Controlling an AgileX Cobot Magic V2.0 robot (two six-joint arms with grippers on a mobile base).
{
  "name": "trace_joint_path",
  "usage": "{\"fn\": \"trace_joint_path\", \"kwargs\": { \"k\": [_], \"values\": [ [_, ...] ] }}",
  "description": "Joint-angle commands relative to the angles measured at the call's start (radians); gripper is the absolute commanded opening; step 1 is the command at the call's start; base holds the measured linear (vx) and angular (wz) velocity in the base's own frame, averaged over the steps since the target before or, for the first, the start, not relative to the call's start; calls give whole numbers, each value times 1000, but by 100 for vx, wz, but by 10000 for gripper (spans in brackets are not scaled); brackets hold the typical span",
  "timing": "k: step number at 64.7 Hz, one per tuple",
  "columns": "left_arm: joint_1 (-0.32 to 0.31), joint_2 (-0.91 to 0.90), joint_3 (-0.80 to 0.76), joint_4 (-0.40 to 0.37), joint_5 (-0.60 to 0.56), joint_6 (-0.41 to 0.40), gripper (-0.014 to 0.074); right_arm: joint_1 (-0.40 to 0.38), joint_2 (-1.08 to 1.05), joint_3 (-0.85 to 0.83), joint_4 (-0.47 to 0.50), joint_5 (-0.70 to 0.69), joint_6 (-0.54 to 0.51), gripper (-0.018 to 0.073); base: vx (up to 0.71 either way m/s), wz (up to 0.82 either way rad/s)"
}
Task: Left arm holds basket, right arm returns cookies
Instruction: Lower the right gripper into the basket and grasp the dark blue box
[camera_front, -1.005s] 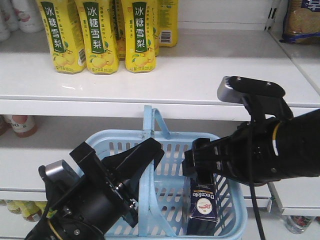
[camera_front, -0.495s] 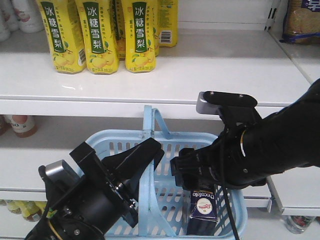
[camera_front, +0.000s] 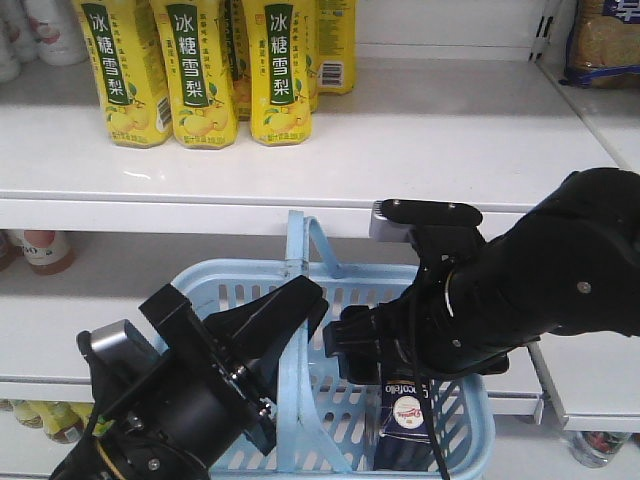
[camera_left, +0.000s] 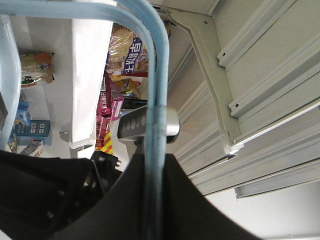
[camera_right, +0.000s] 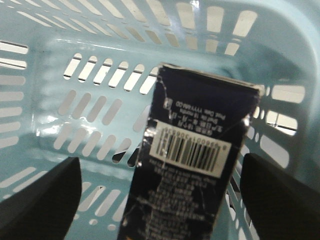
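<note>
1. Since one second earlier, the right arm (camera_front: 530, 290) had moved left and lower, over the right half of the basket (camera_front: 478, 425). Its grey block (camera_front: 425, 215) now stood just above the back rim of the basket.
2. Left arm (camera_front: 170, 410), basket and cookies (camera_front: 405, 415) had kept their places.
3. The cookies stood upright inside the basket, near its right wall. In the front view the top of the box was hidden behind the right arm.
4. In the right wrist view, the right gripper (camera_right: 160, 200) hung above the basket floor with its fingers (camera_right: 45, 197) wide apart, one on each side of the cookies. Basket floor showed in both gaps, so they did not touch the box.
5. The left gripper (camera_front: 285, 310) was closed on a raised handle (camera_left: 159, 75) of the basket, and the handle ran straight into the black jaws.
6. Yellow drink cartons (camera_front: 200, 70) stood on a white shelf (camera_front: 420, 150) above and behind the basket.
</note>
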Motion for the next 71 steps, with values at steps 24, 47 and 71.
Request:
{"fn": "trace_joint_path", "kwargs": {
  "k": [24, 47, 71],
  "values": [
    [-3, -34, -25, 30, -249, -3, -3, -1, 31, -31, -39, -47, -6, 593, 0, 0],
    [-3, -34, -25, 30, -249, -3, -3, -1, 54, -28, -70, -53, -6, 500, 0, 0],
    [-3, -34, -25, 30, -249, -3, -3, -1, 54, -28, -103, -68, -6, 147, 0, 0]
  ]
}}
